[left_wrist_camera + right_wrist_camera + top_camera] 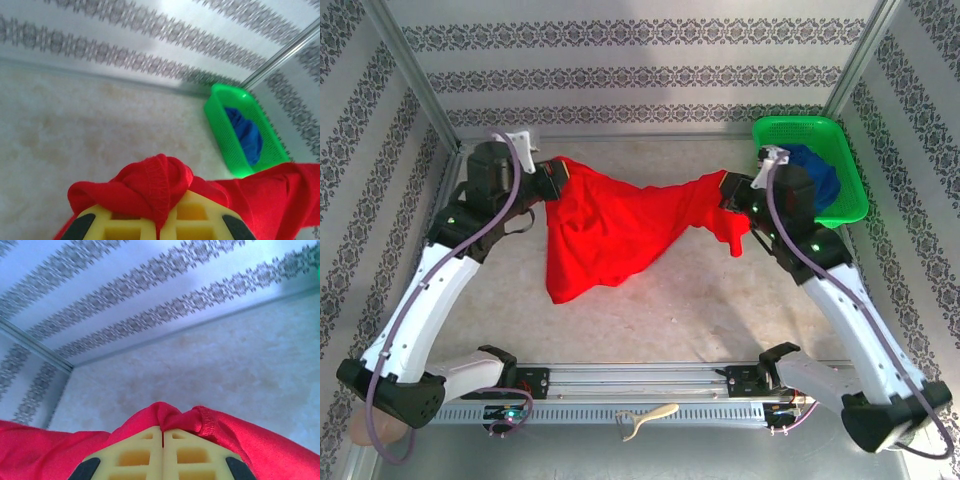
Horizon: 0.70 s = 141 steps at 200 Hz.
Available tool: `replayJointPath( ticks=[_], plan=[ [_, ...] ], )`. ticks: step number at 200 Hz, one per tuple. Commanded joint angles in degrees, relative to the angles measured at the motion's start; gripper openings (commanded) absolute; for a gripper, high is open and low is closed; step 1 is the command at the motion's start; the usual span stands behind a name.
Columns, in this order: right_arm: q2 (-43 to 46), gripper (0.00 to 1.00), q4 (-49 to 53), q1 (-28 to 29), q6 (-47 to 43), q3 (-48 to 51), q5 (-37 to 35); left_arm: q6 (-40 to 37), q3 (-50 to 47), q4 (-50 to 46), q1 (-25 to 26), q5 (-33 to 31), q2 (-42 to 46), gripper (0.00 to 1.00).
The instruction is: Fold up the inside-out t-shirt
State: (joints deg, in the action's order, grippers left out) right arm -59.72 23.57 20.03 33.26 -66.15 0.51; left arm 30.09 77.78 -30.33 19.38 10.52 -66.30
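**A:** Where's the t-shirt (610, 230)?

**B:** It's strung above the table (720, 310), sagging between both arms. Its low corner seems to touch down. The green basket (850, 160) sits just beside the right arm.

**A:** Grips?

**B:** The left gripper (552, 178) is clamped tight on a bunched hem. The right gripper (728, 190) is closed on a thin fold.

**A:** Risk?

**B:** If the arms pull apart, that thin fold could slip free and drop one side.

Open tabletop (720, 300) stretches in front of the red t-shirt (610, 230) slung across mid-table, while a green basket (798, 124) blocks the far right corner and patterned walls (620, 80) close three sides.
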Motion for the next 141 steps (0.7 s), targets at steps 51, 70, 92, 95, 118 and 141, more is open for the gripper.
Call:
replayJointPath(
  ticks=[51, 70, 92, 95, 118, 141],
  plan=[
    [-8.44, 0.83, 0.64, 1.99, -7.33, 1.41, -10.04, 10.37, -7.88, 12.06, -0.91, 4.03, -5.47, 0.0],
    [-6.13, 0.98, -0.15, 4.79, -10.47, 3.8, -12.51, 10.64, -8.1, 13.02, -0.83, 4.16, -6.18, 0.0],
    [-4.58, 0.98, -2.2, 7.52, -12.58, 7.05, -10.61, 10.76, -8.08, 13.28, -0.91, 4.0, -6.33, 0.0],
    [-4.6, 0.99, -2.64, 7.68, -12.62, 7.61, -9.71, 10.74, -8.08, 13.28, -0.88, 3.86, -6.38, 0.0],
    [-7.09, 0.98, -5.82, 7.88, -9.86, 11.84, -4.39, 10.76, -8.14, 12.72, -1.34, 2.09, -5.88, 0.0],
    [-12.08, 0.92, -9.85, 7.33, -6.43, 14.29, -0.47, 10.14, -8.52, 11.41, -4.43, -0.65, -6.31, 0.01]
  ],
)
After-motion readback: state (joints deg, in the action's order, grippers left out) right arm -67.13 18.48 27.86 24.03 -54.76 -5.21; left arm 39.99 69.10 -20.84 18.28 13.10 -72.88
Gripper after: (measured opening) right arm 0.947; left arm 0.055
